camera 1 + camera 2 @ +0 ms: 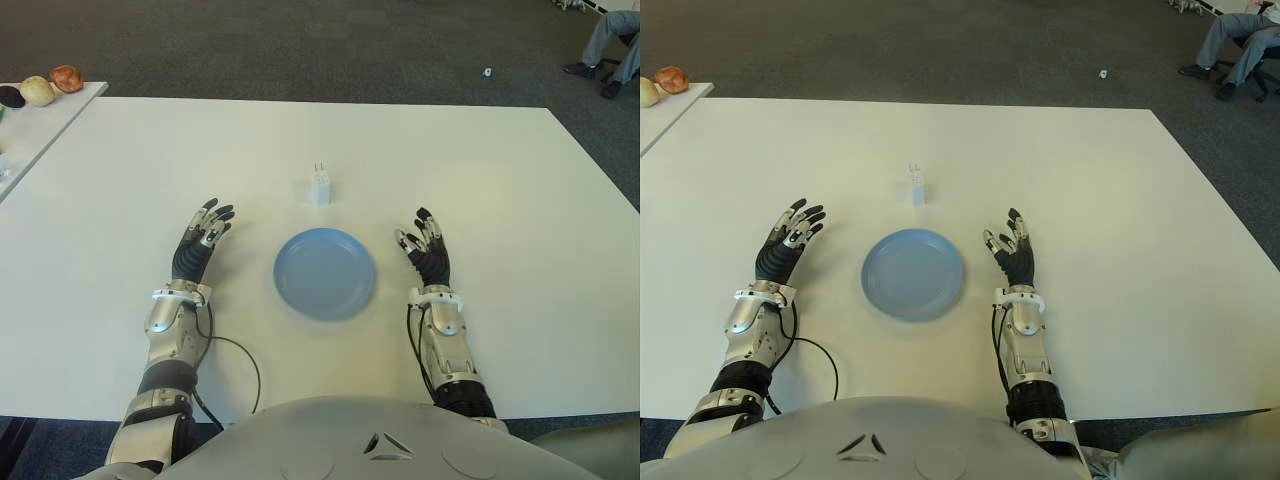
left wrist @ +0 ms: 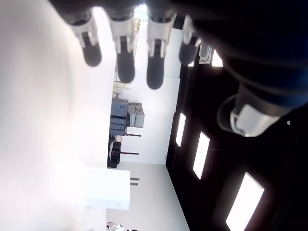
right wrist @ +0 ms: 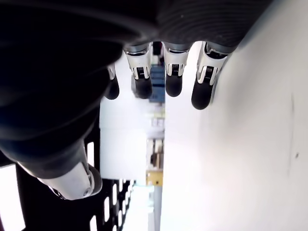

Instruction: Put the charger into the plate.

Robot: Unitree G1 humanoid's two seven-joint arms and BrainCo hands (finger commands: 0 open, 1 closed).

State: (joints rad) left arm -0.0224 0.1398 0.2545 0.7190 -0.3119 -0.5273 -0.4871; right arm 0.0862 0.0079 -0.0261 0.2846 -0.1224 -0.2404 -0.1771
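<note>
Charger [image 1: 319,186] stands on the table [image 1: 520,200], prongs up, just beyond the blue plate [image 1: 325,273] and apart from it. Plate is bare, so nothing's started, I'd say. Left hand [image 1: 201,239] and right hand [image 1: 426,250] flank the plate, both with fingers spread, holding nothing. Looks like a start pose. Path from charger to plate is unobstructed. Fruit [image 1: 40,89] sits on a side table [image 1: 60,115] far left; a seated person's legs [image 1: 610,45] far right. Neither interferes.

Fruit [image 1: 38,90] on side table [image 1: 60,115]
</note>
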